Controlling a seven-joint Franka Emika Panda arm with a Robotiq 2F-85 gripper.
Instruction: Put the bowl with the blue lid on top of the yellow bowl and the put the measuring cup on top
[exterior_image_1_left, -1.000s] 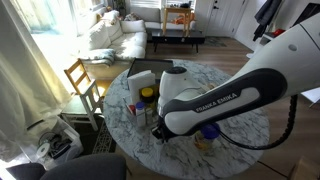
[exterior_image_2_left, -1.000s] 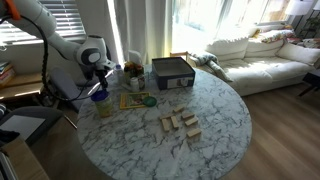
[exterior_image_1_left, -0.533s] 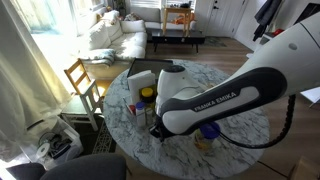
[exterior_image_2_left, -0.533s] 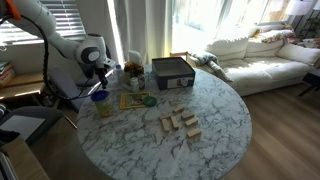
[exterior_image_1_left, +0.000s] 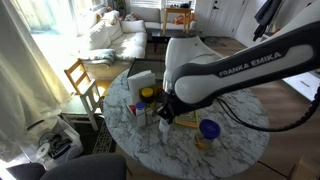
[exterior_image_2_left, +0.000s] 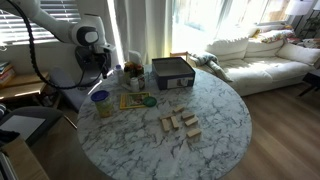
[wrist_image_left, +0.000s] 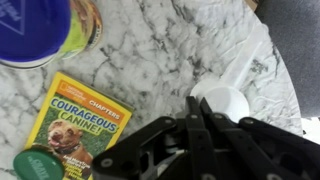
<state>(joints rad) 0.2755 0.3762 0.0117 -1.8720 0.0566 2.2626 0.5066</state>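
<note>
The bowl with the blue lid (wrist_image_left: 30, 22) sits on the yellow bowl at the wrist view's top left, and the stack shows in both exterior views (exterior_image_1_left: 209, 128) (exterior_image_2_left: 100, 98). The white measuring cup (wrist_image_left: 225, 100) hangs from my fingertips, its handle pointing up and right. My gripper (wrist_image_left: 190, 103) is shut, with the tips pinched at the cup's left rim. In the exterior views my gripper (exterior_image_2_left: 100, 72) hangs to one side of the stack, at the marble table's (exterior_image_2_left: 210, 130) edge.
A yellow "Courageous Canine" book (wrist_image_left: 80, 125) and a green lid (wrist_image_left: 35, 162) lie beside the blue-lidded bowl. Yellow-capped jars (exterior_image_2_left: 130, 72), a dark box (exterior_image_2_left: 172, 72) and several wooden blocks (exterior_image_2_left: 180, 122) stand further in. A wooden chair (exterior_image_1_left: 85, 78) is beside the table.
The jaws finished shutting. The arm has since risen.
</note>
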